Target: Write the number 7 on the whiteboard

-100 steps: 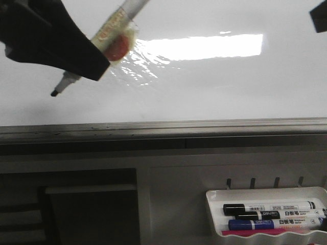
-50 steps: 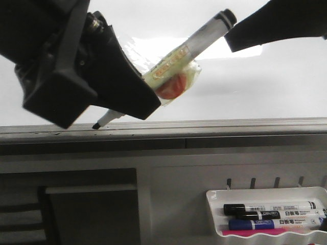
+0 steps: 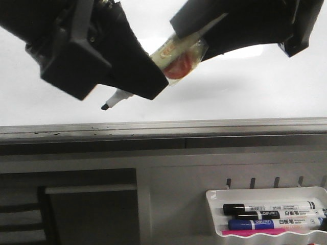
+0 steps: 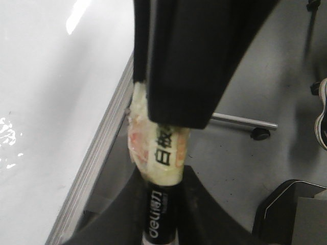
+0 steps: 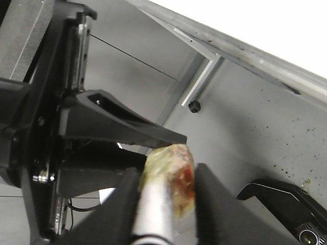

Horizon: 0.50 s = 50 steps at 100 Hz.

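While the left fingers (image 3: pixel 153 71) (image 3: pixel 196 38) clamp it, marker (image 3: pixel 176 51) slants—tip (image 3: pixel 104 106) down-left—over whiteboard (image 3: pixel 245 92).

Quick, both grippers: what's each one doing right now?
Left gripper: shut on the marker.
Right gripper: open around the same marker's back end.

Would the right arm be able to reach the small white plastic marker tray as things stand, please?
Probably not at once: the right gripper is open around the taped marker up at the whiteboard, though nothing blocks the tray below.
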Each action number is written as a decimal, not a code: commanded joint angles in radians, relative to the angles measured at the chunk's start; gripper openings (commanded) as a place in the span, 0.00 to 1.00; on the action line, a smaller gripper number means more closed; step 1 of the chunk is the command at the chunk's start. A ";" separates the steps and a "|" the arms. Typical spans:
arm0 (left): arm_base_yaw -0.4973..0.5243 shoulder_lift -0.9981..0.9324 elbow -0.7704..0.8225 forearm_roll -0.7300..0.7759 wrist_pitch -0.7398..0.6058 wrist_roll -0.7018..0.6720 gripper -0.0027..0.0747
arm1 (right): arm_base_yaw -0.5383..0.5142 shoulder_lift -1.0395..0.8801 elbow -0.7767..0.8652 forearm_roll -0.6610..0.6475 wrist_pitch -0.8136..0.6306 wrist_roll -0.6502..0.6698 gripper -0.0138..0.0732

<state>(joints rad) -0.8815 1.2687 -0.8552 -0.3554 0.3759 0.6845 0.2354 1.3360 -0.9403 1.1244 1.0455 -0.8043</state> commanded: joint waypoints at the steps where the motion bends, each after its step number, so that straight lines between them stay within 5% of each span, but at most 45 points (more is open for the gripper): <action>1: -0.009 -0.021 -0.036 -0.011 -0.058 -0.006 0.01 | 0.002 -0.023 -0.032 0.061 0.019 -0.029 0.12; 19: -0.009 -0.021 -0.039 -0.020 -0.047 -0.006 0.10 | 0.002 -0.023 -0.032 0.061 0.057 -0.059 0.08; 41: 0.003 -0.040 -0.059 -0.049 -0.051 -0.017 0.64 | 0.000 -0.028 -0.032 0.061 0.020 -0.061 0.09; 50: 0.031 -0.077 -0.059 -0.073 -0.057 -0.017 0.72 | 0.000 -0.047 -0.030 0.050 -0.019 -0.061 0.09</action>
<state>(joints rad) -0.8739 1.2508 -0.8777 -0.3855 0.3866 0.6805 0.2354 1.3360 -0.9417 1.1238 1.0499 -0.8496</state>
